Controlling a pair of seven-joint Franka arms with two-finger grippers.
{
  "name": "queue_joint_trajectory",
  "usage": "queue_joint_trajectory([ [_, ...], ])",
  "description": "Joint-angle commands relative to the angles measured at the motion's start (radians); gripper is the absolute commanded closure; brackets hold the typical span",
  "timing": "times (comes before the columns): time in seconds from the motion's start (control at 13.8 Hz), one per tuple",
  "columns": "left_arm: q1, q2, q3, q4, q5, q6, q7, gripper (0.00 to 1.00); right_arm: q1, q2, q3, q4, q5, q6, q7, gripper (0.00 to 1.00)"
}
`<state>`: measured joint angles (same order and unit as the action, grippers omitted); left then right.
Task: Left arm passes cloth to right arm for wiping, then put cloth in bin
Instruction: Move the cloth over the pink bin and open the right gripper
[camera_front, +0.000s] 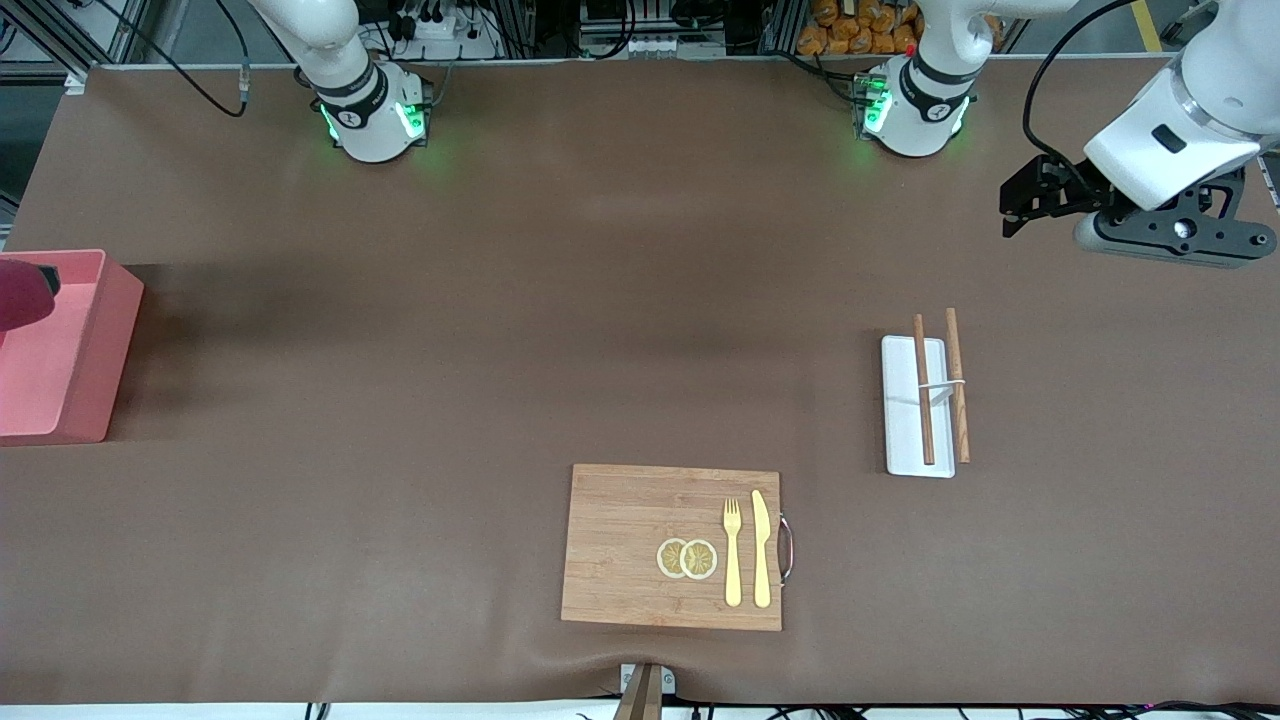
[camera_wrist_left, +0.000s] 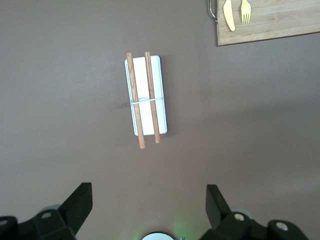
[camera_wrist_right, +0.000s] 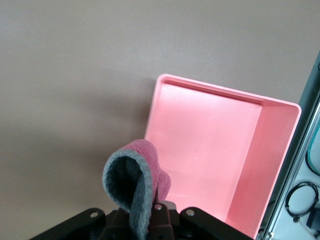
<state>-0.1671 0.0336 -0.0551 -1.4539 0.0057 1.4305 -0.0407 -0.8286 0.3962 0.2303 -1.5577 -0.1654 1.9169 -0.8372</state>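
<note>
The crimson-pink cloth (camera_front: 20, 292) is pinched in my right gripper (camera_front: 45, 278) at the right arm's end of the table, over the pink bin (camera_front: 112, 345). In the right wrist view the cloth (camera_wrist_right: 137, 182) folds up from the shut gripper (camera_wrist_right: 150, 216), showing a grey underside, and hangs over the bin's (camera_wrist_right: 215, 145) edge, partly above its empty inside. My left gripper (camera_front: 1035, 200) is open and empty, up in the air at the left arm's end of the table. In the left wrist view its fingers (camera_wrist_left: 80, 202) stand wide apart over bare table.
A white tray (camera_front: 903, 420) with two wooden sticks (camera_front: 923, 390) lies near the left arm's end, also in the left wrist view (camera_wrist_left: 140, 85). A wooden cutting board (camera_front: 630, 540) with fork, knife and two lemon slices lies near the front edge.
</note>
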Motion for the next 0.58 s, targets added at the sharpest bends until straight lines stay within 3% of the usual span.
queue_joint_trajectory([
  [0.0,0.004,-0.012,-0.005,0.003,0.010,-0.010,0.001,0.00,-0.049,0.162,0.020,0.087,0.003,0.091,-0.117,1.00],
  [0.29,0.009,-0.009,0.001,0.001,-0.012,-0.010,0.001,0.00,-0.118,0.321,0.020,0.085,0.015,0.215,-0.206,1.00],
  [0.51,0.011,-0.009,0.004,0.003,-0.012,-0.010,0.001,0.00,-0.133,0.363,0.020,0.084,0.014,0.246,-0.238,0.98],
])
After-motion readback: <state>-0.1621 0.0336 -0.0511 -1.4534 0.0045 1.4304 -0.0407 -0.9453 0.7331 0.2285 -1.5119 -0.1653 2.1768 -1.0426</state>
